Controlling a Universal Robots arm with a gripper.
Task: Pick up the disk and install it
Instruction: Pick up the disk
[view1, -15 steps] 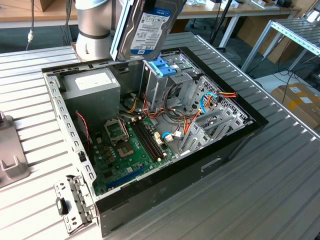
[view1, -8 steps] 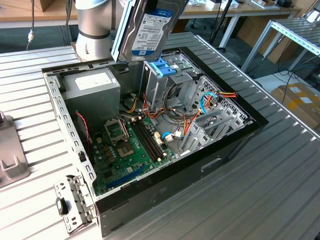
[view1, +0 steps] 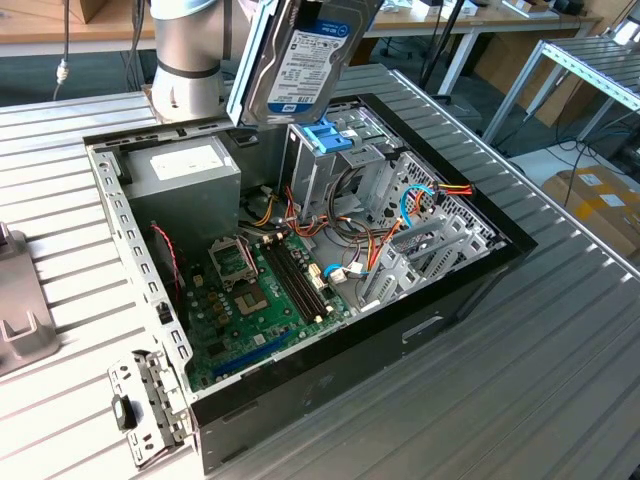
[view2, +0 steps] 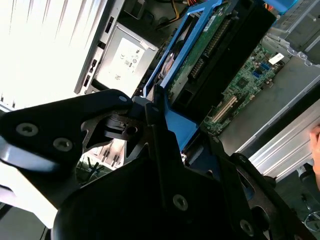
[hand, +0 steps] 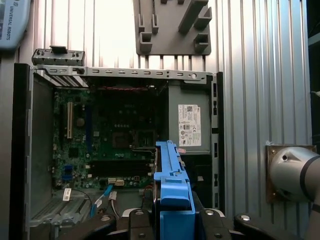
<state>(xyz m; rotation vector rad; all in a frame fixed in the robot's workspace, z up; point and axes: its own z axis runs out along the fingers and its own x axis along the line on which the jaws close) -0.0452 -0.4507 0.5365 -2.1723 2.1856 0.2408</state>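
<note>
Ribbed metal table (view1: 540, 380) carries the open computer case (view1: 120, 210), and at top centre of the exterior view the disk (view1: 300, 60) hangs tilted over the drive cage (view1: 310, 175), fingers (hand: 146, 224) clamped on its blue carrier edges, apparently to line it up with the bay.

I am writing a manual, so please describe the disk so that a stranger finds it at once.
Find the open computer case on the ribbed table. Above it the disk hangs tilted in the claw. Its blue frame and white label set it apart from the brighter blue latch below.
</note>
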